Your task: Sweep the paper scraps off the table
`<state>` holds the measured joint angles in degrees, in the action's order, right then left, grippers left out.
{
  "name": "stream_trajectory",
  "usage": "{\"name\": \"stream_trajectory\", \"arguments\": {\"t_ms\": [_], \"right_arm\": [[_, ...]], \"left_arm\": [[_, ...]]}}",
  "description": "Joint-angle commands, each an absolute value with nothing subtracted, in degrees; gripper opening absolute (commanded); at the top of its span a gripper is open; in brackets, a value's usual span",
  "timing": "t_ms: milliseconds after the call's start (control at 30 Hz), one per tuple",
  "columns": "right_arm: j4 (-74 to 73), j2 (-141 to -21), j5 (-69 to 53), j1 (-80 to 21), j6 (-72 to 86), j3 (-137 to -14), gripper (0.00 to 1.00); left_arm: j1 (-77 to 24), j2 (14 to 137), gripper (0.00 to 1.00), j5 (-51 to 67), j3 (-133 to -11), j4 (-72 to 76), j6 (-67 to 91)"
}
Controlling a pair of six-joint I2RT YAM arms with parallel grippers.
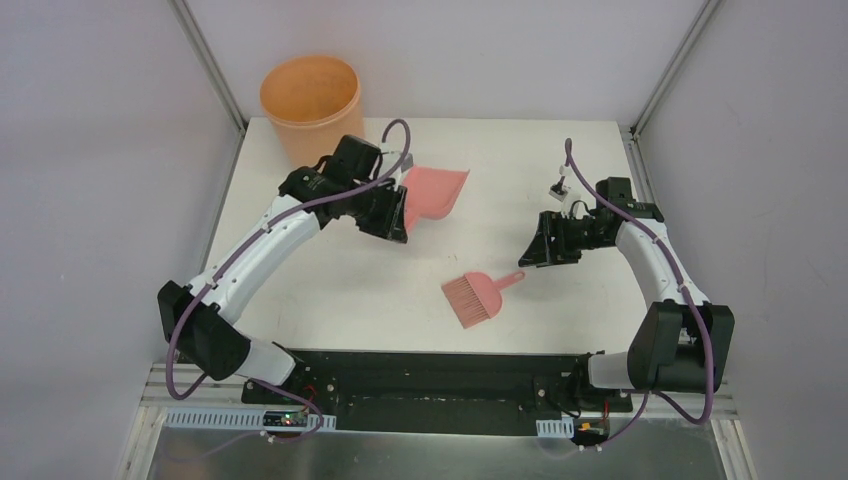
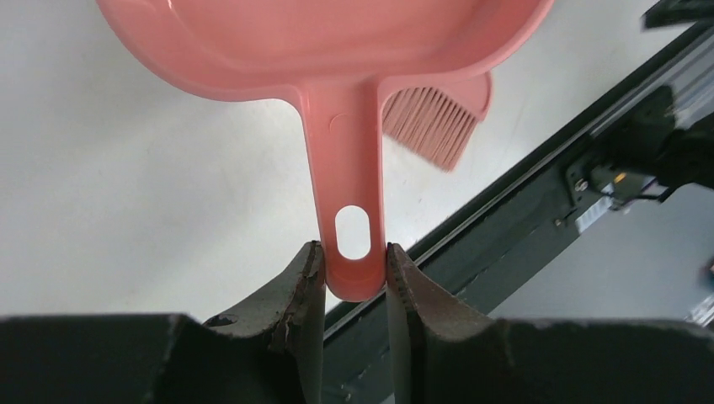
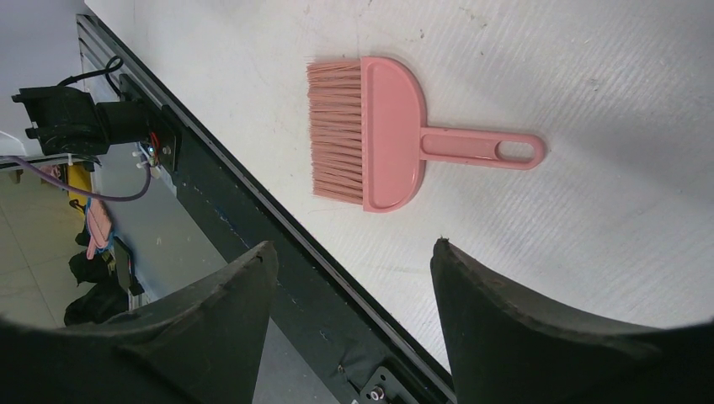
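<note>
Top view: fixed, high at near side, looks down over whole table [image 1: 350,290], bucket [image 1: 311,95] by far left corner. Left wrist view: very close behind dustpan [image 2: 337,42], faces back toward table's black near edge. Right wrist view: low over table, looks down on brush [image 3: 391,135], near edge too. All three share brush.

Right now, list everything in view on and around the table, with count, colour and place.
table: one, white with a black front edge, under everything.
bucket: one, orange, at the far left corner.
dustpan: one, pink, just right of the bucket, held by its handle.
brush: one, pink, lying flat near the front middle of the table.
paper scraps: none visible in any view.
left gripper: one, black, shut on the dustpan handle.
right gripper: one, black, open and empty, above the table beside the brush.
</note>
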<state>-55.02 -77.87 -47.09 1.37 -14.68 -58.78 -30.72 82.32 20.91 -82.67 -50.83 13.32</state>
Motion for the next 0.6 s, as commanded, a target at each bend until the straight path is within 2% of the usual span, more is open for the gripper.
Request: {"name": "stream_trajectory", "arguments": {"t_ms": [0, 200, 333, 567], "right_arm": [[-52.7, -76.0, -46.8, 1.8, -14.8, -58.8, 0.7], [-52.7, -76.4, -46.7, 1.9, -14.7, -59.0, 0.7], [-52.5, -76.4, -46.6, 1.8, -14.4, -58.8, 0.7], [-52.2, -76.1, -46.6, 1.8, -14.2, -58.6, 0.7]], "left_arm": [[-34.9, 79.9, 0.0, 10.9, -80.5, -63.2, 10.2], [-43.9, 81.8, 0.0, -0.8, -77.6, -69.0, 16.0], [-45.6, 83.4, 0.0, -9.2, -74.8, -69.4, 20.6], [-45.6, 83.9, 0.0, -4.2, -67.0, -55.1, 24.0]]}}
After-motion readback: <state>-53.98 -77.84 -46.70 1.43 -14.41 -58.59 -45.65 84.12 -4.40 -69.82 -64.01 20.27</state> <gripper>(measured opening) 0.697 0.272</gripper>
